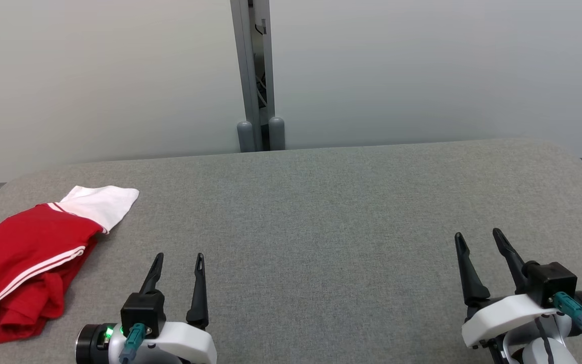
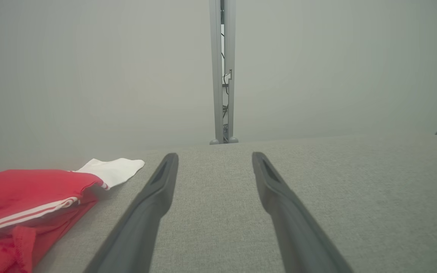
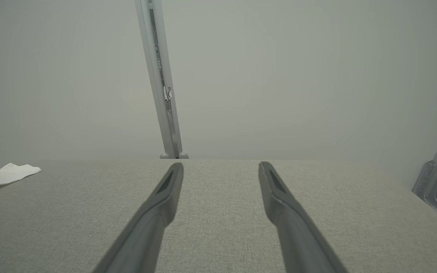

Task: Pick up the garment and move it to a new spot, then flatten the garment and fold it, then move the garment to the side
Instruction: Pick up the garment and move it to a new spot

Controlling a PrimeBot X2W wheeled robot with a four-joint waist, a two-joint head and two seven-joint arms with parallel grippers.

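Jaws on left gripper and right gripper wide open, empty; red-and-white garment bunched at counter left edge, so a single-layer pinch could drag it off or twist it.

- No text, label, brand, number or sign can be read in any view.
- Red garment, left of the left tool: no lettering or logo legible on it.

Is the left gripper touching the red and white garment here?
Apart. The head view shows bare grey table between the left gripper and the garment.
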